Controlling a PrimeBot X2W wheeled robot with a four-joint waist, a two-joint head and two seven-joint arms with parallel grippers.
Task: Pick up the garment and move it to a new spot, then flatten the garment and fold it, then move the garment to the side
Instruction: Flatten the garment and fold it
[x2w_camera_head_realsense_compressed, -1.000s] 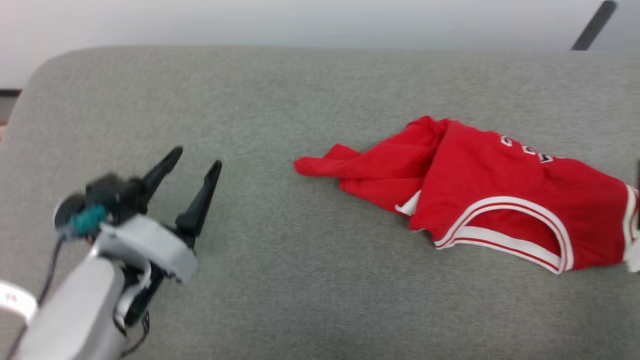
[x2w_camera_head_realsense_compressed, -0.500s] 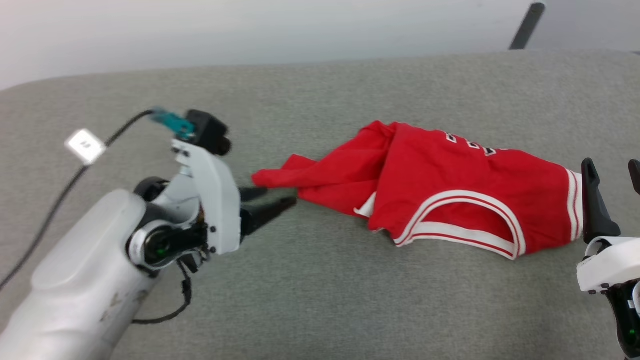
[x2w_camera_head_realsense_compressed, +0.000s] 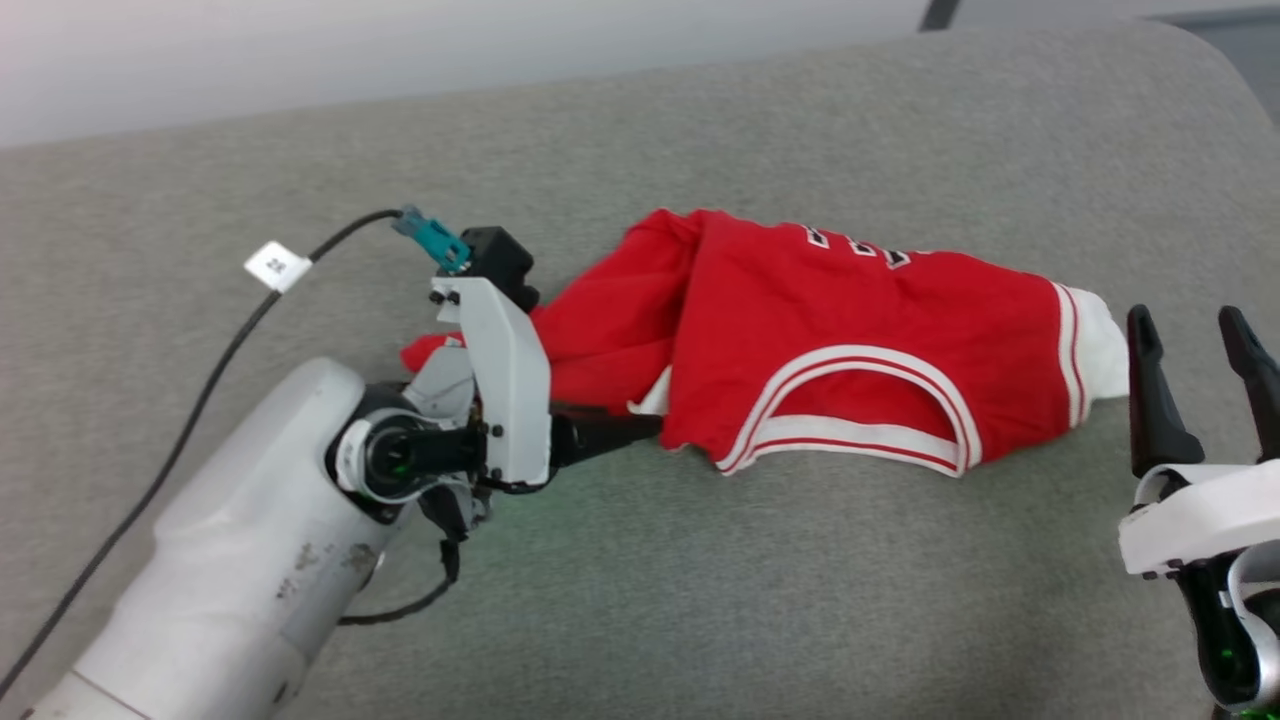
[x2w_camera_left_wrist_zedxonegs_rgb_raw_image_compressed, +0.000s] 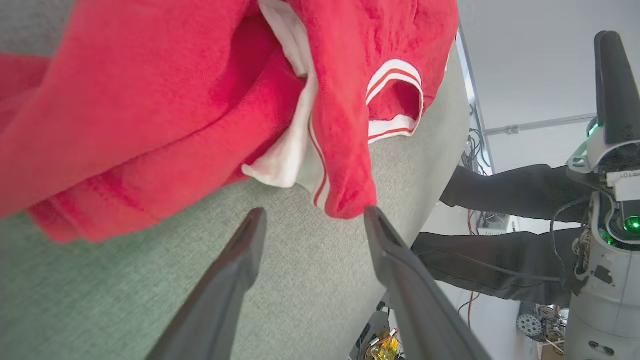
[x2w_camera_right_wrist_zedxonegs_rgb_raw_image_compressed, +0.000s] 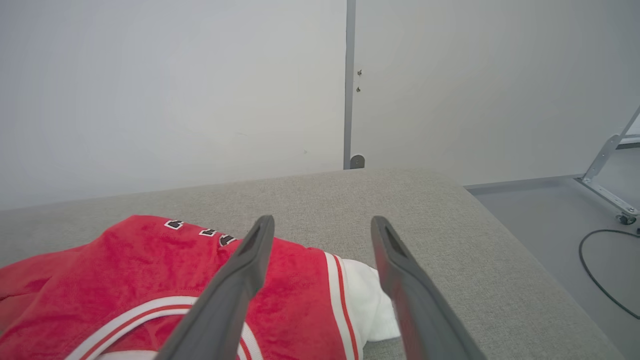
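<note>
Advanced since half a second earlier: left gripper (x2w_camera_left_wrist_zedxonegs_rgb_raw_image_compressed: 314, 214), then short of the left tip of the garment (x2w_camera_head_realsense_compressed: 850, 310), now at its near left edge. Jaws wide apart, holding nothing. In the left wrist view, one fingertip touching or just short of a hanging red fold, the other over bare grey surface (x2w_camera_head_realsense_compressed: 700, 600).

Garment: bunched, lying on the surface at centre, long axis running left to right. Left part folded over itself, with white inside showing at the near fold. White-and-red striped armhole trim along the near edge. Black, white-outlined letters toward the far edge. White inside exposed at the right end.

Right gripper (x2w_camera_head_realsense_compressed: 1185, 320): at the near right, fingers pointing far, just beside the right end of the garment. Contact with the cloth not discernible. Jaws fully spread, nothing between them.
</note>
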